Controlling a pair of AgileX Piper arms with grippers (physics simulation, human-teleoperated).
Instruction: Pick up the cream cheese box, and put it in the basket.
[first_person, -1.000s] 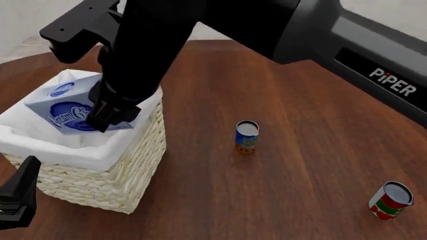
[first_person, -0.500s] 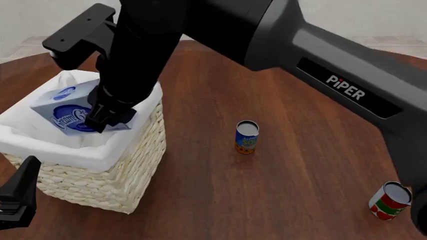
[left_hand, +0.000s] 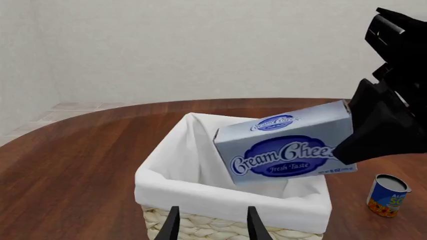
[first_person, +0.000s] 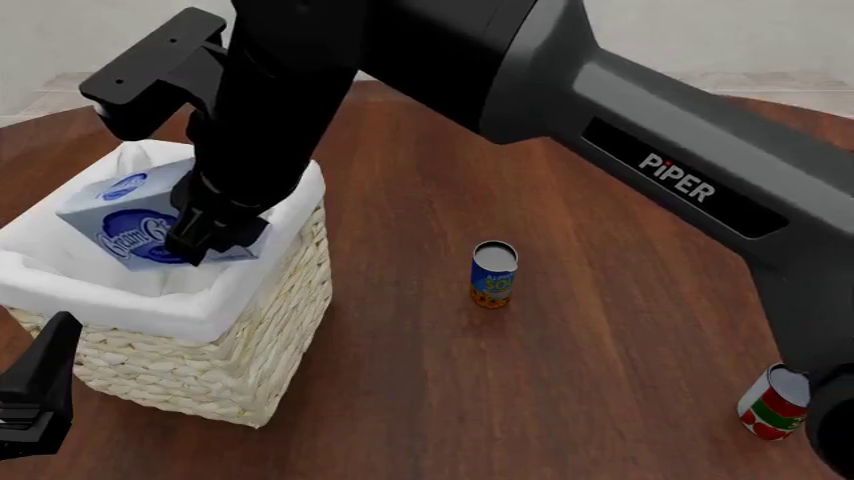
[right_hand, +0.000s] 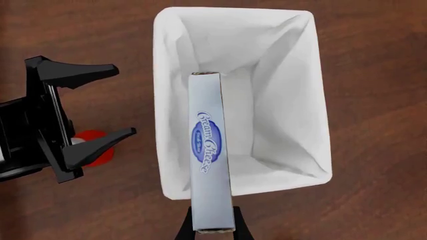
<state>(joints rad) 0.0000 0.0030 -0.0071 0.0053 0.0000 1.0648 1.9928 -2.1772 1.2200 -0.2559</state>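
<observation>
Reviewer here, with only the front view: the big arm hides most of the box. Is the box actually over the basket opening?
Observer: Yes. The right wrist view shows the cream cheese box above the basket interior, standing on edge.
Operator: Gripper closed on it?
Observer: The right gripper pinches its near end.
Operator: And the left gripper?
Observer: The left gripper is open beside the basket, holding nothing.

The basket stands on the tabletop toward its left edge, with the cream cheese box tilted over its opening. One can stands mid-tabletop; another can sits near the right front edge.
</observation>
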